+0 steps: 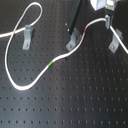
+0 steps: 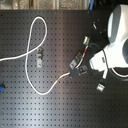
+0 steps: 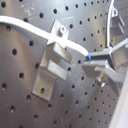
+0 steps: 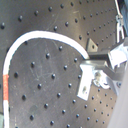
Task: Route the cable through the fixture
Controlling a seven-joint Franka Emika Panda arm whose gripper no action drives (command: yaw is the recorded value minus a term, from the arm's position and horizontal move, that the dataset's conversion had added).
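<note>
**A:** What fills the frame?

**B:** A black perforated counter (image 1: 75,105) seen in both exterior views, with the white body of the arm (image 2: 118,37) bulking over the second exterior view's right side.

**A:** And the cable?

**B:** The cable (image 1: 30,82) lies on the counter. In the first exterior view it loops up near the top left, swings down along the first exterior view's left, curves back through a green band (image 1: 52,64), then climbs past a red band (image 1: 88,30) towards the pincer (image 1: 108,20) at the upper right. The red band also shows in the second wrist view (image 4: 5,81).

**A:** The fixtures?

**B:** Three small metal brackets stand on the counter in the first exterior view: a left bracket (image 1: 27,34) inside the loop, a middle bracket (image 1: 74,41) which the cable passes at, just below the red band, and a right bracket (image 1: 114,43) beneath the pincer. In the first wrist view the cable lies across the top of a bracket (image 3: 52,62).

**A:** Is the pincer holding anything?

**B:** Its fingers appear closed on the cable: in the first wrist view the cord runs straight into the fingertips (image 3: 97,57), and in the second wrist view it ends there too. The contact point itself is blurred, so that reading is probable rather than certain.
</note>
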